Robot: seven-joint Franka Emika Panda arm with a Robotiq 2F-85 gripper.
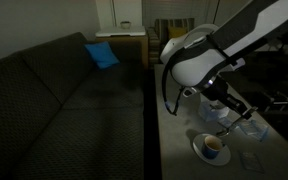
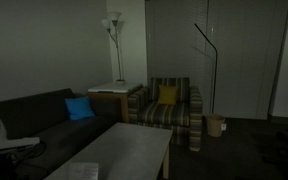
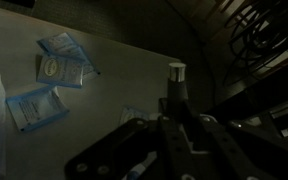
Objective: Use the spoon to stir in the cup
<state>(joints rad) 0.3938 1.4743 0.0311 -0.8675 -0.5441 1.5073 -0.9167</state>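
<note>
Right at the near end of the bench [image 1: 176,145], your cup [image 1: 213,146] sits on its white saucer [image 1: 198,152]. Its inside is brownish-yellow, and the dim view does not show what is in it. Just above and behind the cup hangs your gripper [image 1: 224,112], clamped narrow on what looks like the spoon [image 3: 176,75], a slim stem with a pale tip. Farther back lie pale blue packets [image 3: 62,70].

arm [image 1: 224,45]: stretched, angled downward | pincer [image 3: 176,108]: jaws closed, pointing down
</note>
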